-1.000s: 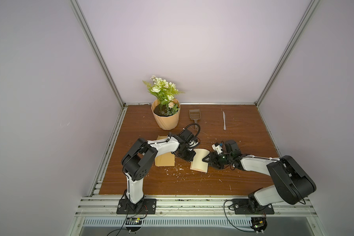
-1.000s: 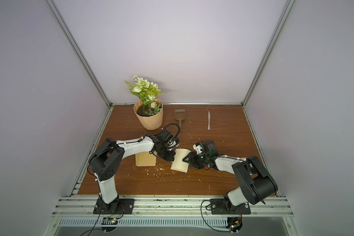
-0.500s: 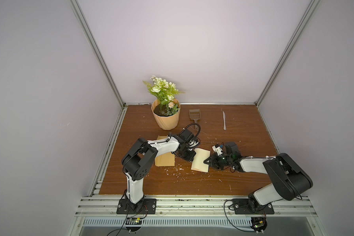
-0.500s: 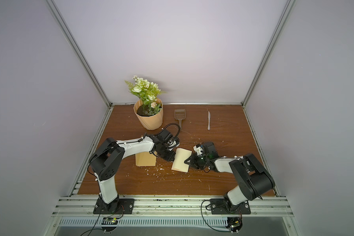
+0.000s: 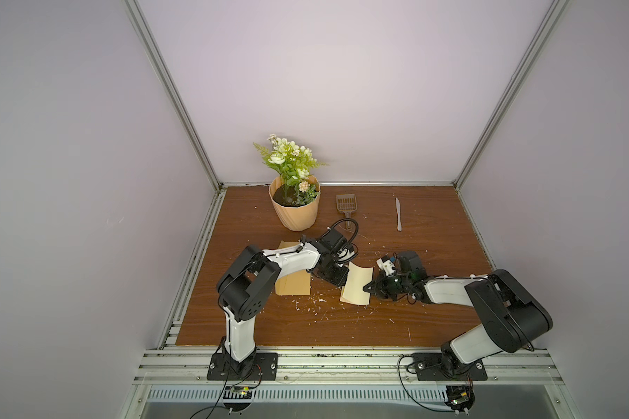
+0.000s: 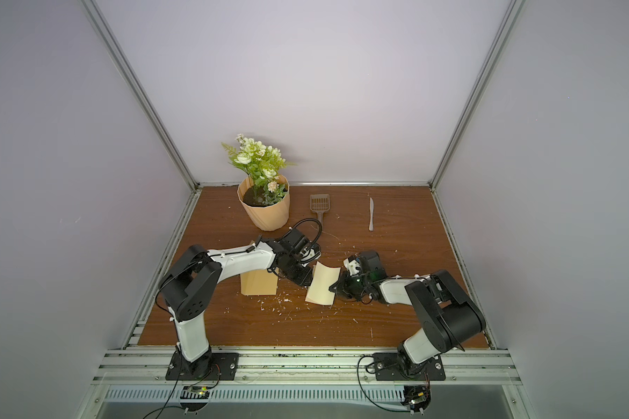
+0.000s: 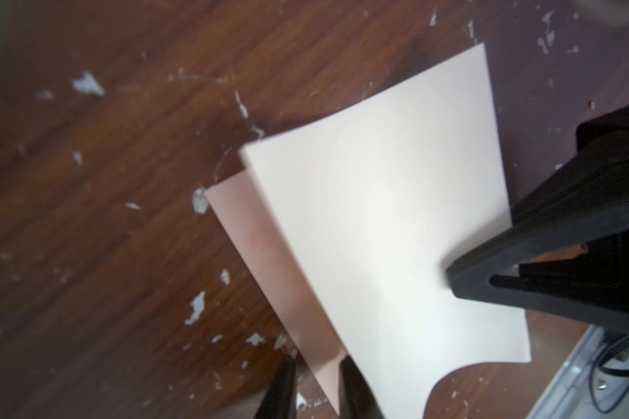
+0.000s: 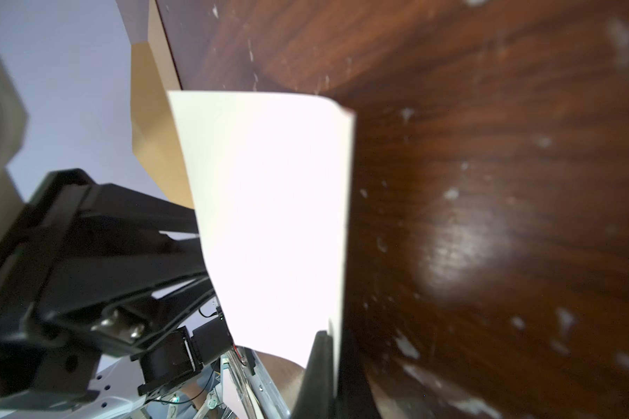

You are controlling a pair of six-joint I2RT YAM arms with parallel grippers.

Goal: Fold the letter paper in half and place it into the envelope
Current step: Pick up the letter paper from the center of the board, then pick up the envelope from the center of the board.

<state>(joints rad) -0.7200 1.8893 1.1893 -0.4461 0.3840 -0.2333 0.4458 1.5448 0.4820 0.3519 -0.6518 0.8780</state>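
Jaws spread a little on left gripper (image 5: 342, 286), the gap far wider than a sheet. In the left wrist view, lower layer of letter paper (image 7: 378, 235) lying loose between the fingers (image 7: 282, 391), not pinched. Just left of that gripper and partly under the left arm, envelope (image 5: 293, 288) flat on the table (image 5: 433, 319). Mouth and flap mostly hidden, so no telling how open. Right of that gripper, near mid-table, letter paper doubled over on itself, layers out of line, top layer bowed up at the far end rather than lying flat. Further right, right gripper (image 5: 366, 289) with jaws pressed together on the paper's right edge, apparently catching both layers.

Step in hand, by the look of it: finishing the fold, with the crease not yet pressed flat. Next move likely calls for squaring the two layers and flattening the bend. After that, carrying the folded letter paper left toward the envelope, with the other gripper free to lift the flap and hold the mouth open. Risk: springy top layer popping open once released.
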